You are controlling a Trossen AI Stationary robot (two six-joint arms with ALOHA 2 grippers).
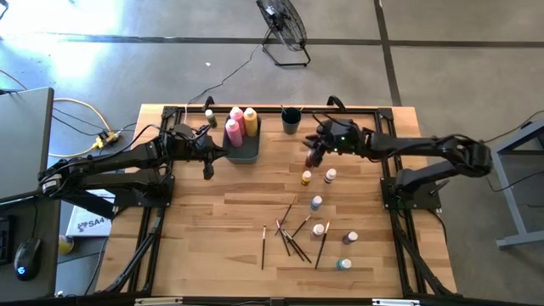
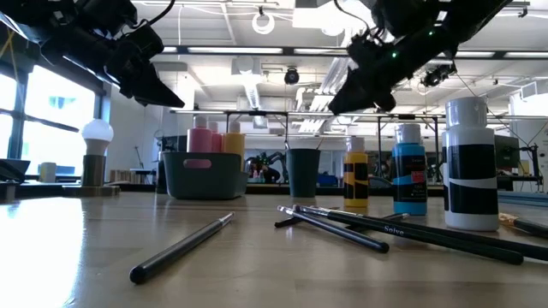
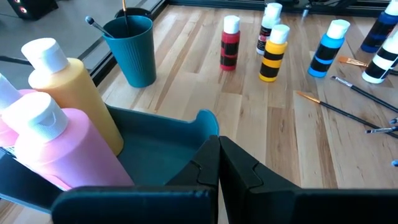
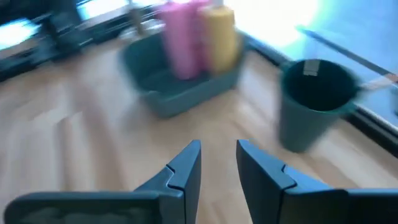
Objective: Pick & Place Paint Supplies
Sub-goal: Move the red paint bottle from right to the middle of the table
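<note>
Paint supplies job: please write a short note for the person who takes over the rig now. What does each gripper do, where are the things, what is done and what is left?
Left gripper: shut, empty, beside the bin.
Right gripper: partly open, empty, in the air near the cup.
Done: pink bottles and yellow bottle stand in the bin; two brushes are in the cup.
Left: seven small bottles stand on the table, and several brushes lie loose in front of them. One more small bottle stands behind the left arm.
</note>
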